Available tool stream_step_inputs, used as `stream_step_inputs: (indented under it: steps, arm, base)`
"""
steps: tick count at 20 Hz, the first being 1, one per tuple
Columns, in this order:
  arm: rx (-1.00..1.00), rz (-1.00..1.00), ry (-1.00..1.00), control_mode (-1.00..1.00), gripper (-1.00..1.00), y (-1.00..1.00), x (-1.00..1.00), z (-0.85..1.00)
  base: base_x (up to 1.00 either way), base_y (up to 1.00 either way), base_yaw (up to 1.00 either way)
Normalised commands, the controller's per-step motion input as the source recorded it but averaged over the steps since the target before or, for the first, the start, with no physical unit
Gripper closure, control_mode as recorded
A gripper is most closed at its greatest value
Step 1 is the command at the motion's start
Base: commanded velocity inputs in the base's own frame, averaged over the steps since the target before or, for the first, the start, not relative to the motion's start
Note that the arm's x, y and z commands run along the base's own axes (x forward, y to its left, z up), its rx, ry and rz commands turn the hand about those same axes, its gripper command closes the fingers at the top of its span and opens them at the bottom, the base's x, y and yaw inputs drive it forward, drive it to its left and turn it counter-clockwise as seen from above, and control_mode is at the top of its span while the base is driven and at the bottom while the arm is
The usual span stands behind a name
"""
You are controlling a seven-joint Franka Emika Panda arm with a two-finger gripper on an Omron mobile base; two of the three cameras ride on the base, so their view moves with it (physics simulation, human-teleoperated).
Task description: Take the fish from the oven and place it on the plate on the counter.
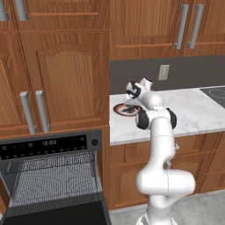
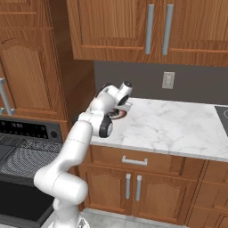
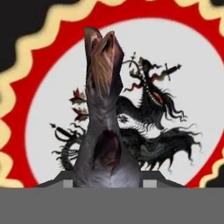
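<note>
In the hand view, the grey fish (image 3: 103, 109) stands up between my gripper's (image 3: 107, 181) dark tips, which are shut on its lower end. Right behind it spreads the plate (image 3: 192, 57), with its red ring, pale centre and dark pattern. From the base views the plate (image 1: 123, 110) (image 2: 116, 114) lies at the left end of the white marble counter (image 1: 193, 114) (image 2: 169, 124), and my gripper (image 1: 132, 102) (image 2: 121, 108) points down just over it. The arm hides the fish there. The black oven (image 1: 52, 176) (image 2: 26, 151) sits at lower left with its door open and its wire racks showing.
Tall wooden cabinets (image 1: 66, 74) rise directly left of the plate, over the oven. A dark backsplash with a wall outlet (image 1: 163, 72) runs behind the counter. A black cooktop (image 1: 215, 94) lies at the counter's far right. Upper cabinets (image 2: 156, 31) hang above.
</note>
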Motion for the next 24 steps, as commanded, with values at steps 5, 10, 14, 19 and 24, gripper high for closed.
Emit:
stream_step_inputs:
  steps: [5, 10, 14, 19, 24]
  arm:
    - [-0.08, 0.10, 0.01, -1.00, 1.00, 0.28, 0.00, -0.30]
    - [-0.07, 0.10, 0.00, -1.00, -1.00, 0.36, -0.33, -0.06]
    - [-0.01, 0.08, -0.04, -1.00, -1.00, 0.14, -0.44, 0.04]
    - [0.00, 0.05, -0.10, -1.00, -1.00, 0.01, -0.32, 0.17]
    - [0.00, 0.04, -0.12, -1.00, -1.00, 0.00, -0.56, 0.19]
  base:
    - [0.00, 0.00, 0.00]
    - [0.00, 0.00, 0.00]
    - [0.00, 0.00, 0.00]
    - [0.00, 0.00, 0.00]
    - [0.00, 0.00, 0.00]
